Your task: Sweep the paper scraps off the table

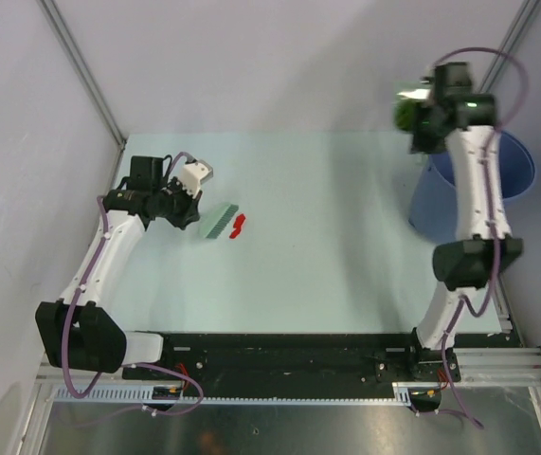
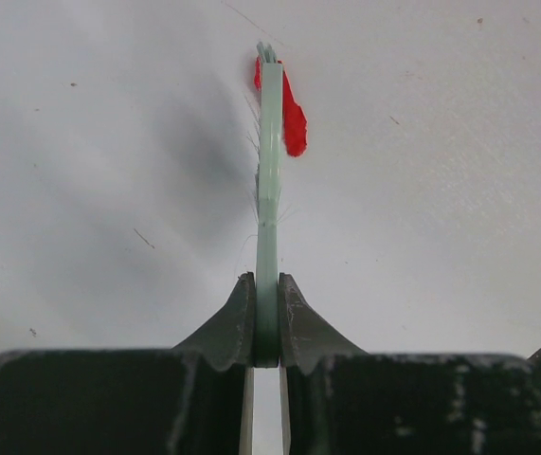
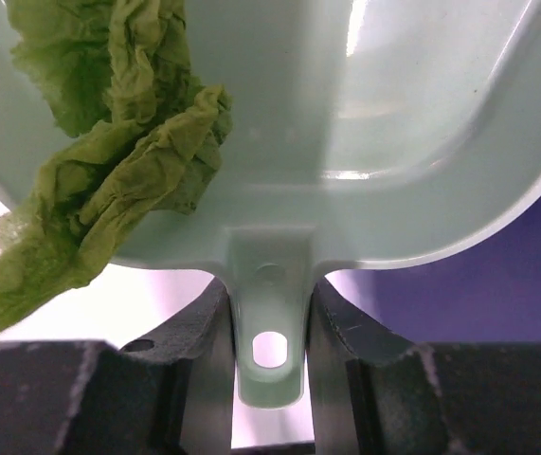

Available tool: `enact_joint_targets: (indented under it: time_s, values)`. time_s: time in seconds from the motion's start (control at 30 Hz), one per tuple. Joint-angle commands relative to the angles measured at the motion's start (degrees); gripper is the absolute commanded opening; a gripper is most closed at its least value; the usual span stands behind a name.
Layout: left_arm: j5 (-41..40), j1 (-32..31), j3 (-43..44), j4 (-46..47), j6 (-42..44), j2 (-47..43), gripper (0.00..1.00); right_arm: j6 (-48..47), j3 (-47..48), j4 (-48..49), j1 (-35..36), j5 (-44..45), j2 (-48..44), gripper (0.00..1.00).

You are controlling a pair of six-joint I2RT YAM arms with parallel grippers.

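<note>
My left gripper [image 1: 194,210] is shut on the mint-green brush [image 1: 219,221], which rests on the table [image 1: 327,246] at the left. A red paper scrap [image 1: 238,226] lies right against the brush's far end; in the left wrist view the scrap [image 2: 292,118] sits just right of the brush [image 2: 268,171] held in my left gripper [image 2: 267,318]. My right gripper [image 1: 420,114] is raised at the back right, shut on the handle of the mint-green dustpan [image 3: 346,123]. A crumpled green paper scrap [image 3: 109,161] hangs over the pan's left rim. My right gripper [image 3: 268,327] clamps the handle tab.
A tall blue round bucket [image 1: 512,171] stands at the right edge, behind my right arm. A black-and-metal rail [image 1: 289,355] runs along the near table edge. A grey post [image 1: 81,66] rises at the back left corner.
</note>
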Motion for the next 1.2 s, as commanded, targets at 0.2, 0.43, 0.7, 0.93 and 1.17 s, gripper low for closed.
enact_joint_targets:
  time_s: [0.2, 0.43, 0.7, 0.93, 1.17]
  values:
    - [4.2, 0.4, 2.4, 1.2, 1.3, -0.3, 0.00, -15.2, -21.6, 7.9, -16.9, 26.5, -27.6, 0.00]
    - [4.5, 0.4, 1.7, 1.2, 2.4, -1.7, 0.00, -51.4, -42.6, 31.7, -13.6, 49.2, -35.4, 0.00]
    - [6.6, 0.4, 1.9, 1.2, 2.6, -1.5, 0.00, -85.2, -56.0, 63.0, -13.1, 48.4, -39.2, 0.05]
    - [6.5, 0.4, 1.2, 1.2, 3.5, -2.4, 0.00, -91.5, -57.4, 68.0, -14.3, 46.6, -37.9, 0.05]
    - [6.5, 0.4, 1.6, 1.2, 3.2, -2.3, 0.00, -100.4, -65.1, 79.8, -15.3, 38.1, -38.0, 0.06]
